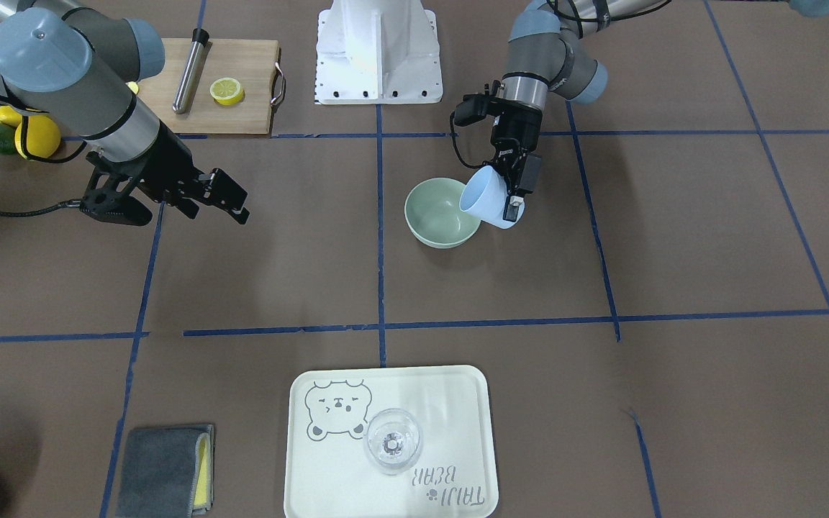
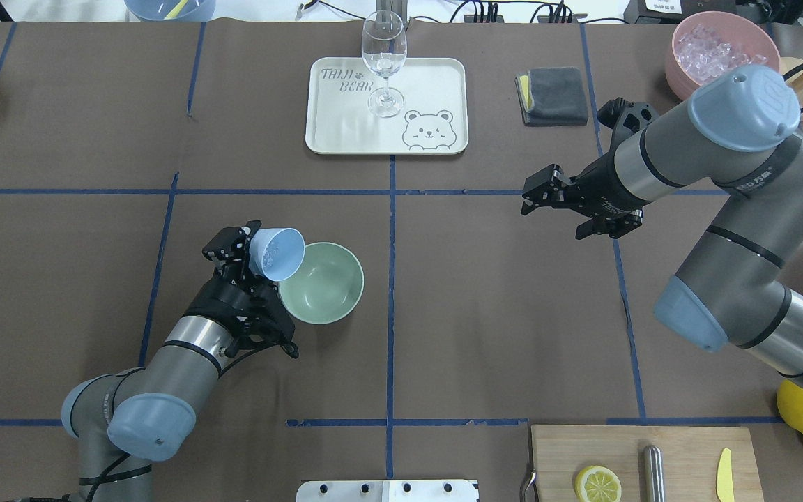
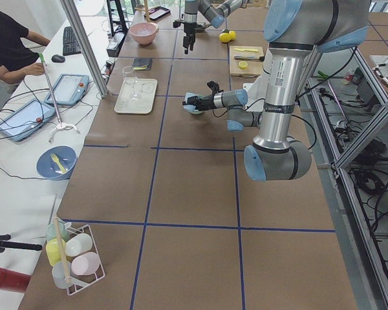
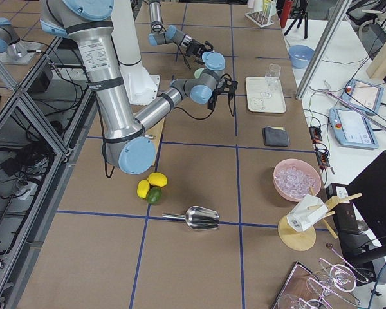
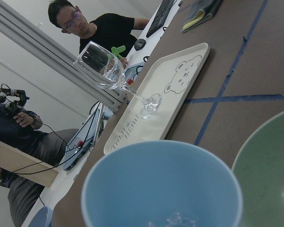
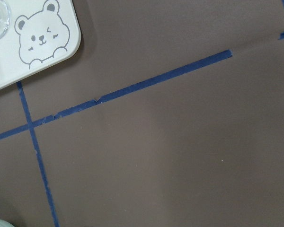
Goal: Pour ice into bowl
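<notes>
My left gripper (image 2: pixel 254 256) is shut on a light blue cup (image 2: pixel 277 252) and holds it tilted, mouth toward the pale mint-green bowl (image 2: pixel 325 287). The cup's rim hangs just over the bowl's edge in the front-facing view (image 1: pixel 486 198). A few clear ice cubes (image 2: pixel 270 256) lie inside the cup, and they also show at the cup's bottom in the left wrist view (image 5: pixel 173 220). The bowl (image 1: pixel 435 216) looks empty inside. My right gripper (image 2: pixel 528 201) is open and empty, hovering above the table far from the bowl.
A pale tray (image 2: pixel 346 129) with a wine glass (image 2: pixel 383 63) stands at the far middle. A grey cloth (image 2: pixel 555 94) and a pink container of ice (image 2: pixel 722 45) are far right. A cutting board (image 2: pixel 680 446) with half a lemon, and whole lemons (image 2: pixel 802 408), are near right.
</notes>
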You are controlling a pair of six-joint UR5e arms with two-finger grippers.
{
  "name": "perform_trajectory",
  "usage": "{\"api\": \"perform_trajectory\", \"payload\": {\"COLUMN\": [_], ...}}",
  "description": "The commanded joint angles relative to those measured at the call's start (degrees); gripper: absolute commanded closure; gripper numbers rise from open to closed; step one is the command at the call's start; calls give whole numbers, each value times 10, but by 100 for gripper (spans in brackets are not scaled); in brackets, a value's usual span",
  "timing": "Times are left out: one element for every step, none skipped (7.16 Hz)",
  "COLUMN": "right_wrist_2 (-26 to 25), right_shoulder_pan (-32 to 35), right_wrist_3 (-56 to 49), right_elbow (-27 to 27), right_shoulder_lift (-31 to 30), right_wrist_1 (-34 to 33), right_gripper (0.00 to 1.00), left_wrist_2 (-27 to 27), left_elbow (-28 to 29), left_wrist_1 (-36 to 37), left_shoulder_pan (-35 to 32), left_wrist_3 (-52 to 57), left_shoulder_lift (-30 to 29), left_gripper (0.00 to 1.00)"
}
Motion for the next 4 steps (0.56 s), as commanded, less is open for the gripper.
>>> {"api": "perform_trajectory", "payload": {"right_wrist_2": [-2,-3,-3,-3], "right_shoulder_pan": [1,3,5,4], "right_wrist_3": [3,7,8,11], "right_elbow": [2,2,2,2], "right_shoulder_lift": [-3,-3,-8,-11], "right_wrist_1": [0,0,0,0], "right_gripper": [0,0,0,0], "left_wrist_2": [14,44,49,70], "left_elbow": [-8,-13,-12,-9], "left_wrist_1": [84,96,97,97], "left_shoulder_pan": [1,1,1,1], "left_wrist_3": [88,146,178,211], "left_shoulder_lift": [-14,-18,-19,-19], "left_gripper": [100,100,100,100]}}
